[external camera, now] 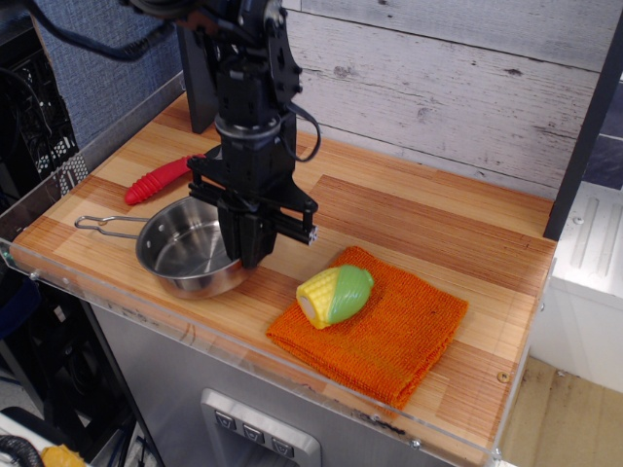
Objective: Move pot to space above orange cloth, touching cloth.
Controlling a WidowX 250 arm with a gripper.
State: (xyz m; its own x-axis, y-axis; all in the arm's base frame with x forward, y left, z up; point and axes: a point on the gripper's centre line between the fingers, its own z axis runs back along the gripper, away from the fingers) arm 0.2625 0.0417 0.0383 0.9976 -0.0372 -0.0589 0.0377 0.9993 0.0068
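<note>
The pot (183, 253) is a small shiny steel pan at the front left of the wooden table, with its wire handle (103, 226) pointing left. My gripper (251, 255) points down and is shut on the pot's right rim. The pot looks slightly raised and tilted. The orange cloth (389, 336) lies flat at the front right, to the right of the pot and apart from it. A yellow-green toy corn (335, 294) rests on the cloth's left corner.
A red-handled utensil (159, 178) lies behind the pot at the left. A clear plastic rim (243, 362) runs along the table's front edge. A plank wall (458, 88) stands behind the table, and a dark post (200, 88) rises at the back left.
</note>
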